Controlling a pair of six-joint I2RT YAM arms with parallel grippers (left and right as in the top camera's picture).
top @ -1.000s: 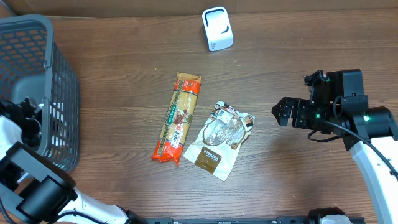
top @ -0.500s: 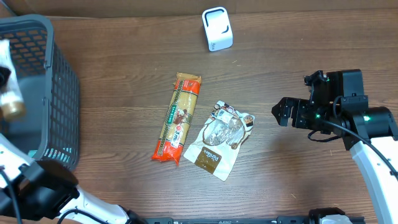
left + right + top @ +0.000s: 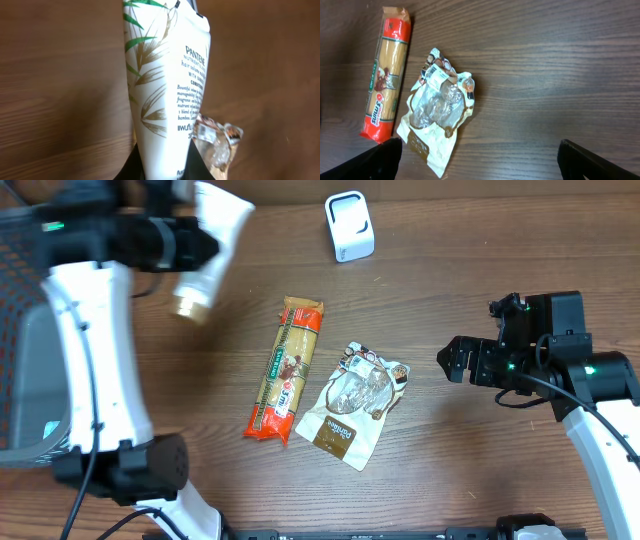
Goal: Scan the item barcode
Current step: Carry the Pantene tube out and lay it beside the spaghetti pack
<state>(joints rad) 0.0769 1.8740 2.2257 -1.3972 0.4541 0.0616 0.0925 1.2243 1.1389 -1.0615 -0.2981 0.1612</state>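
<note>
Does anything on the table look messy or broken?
A little. The brown-and-clear pouch beside the pasta packet is crumpled and lies crooked on the wood. Nothing looks spilled. The white Pantene tube is not on the table at all: the left gripper holds it at a slant.

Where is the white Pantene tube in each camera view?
Overhead: Pantene tube at upper left.
Left wrist: fills the centre, top to bottom.
Right wrist: not in it.
Shared landmark: the clear pouch, visible in all three.
</note>
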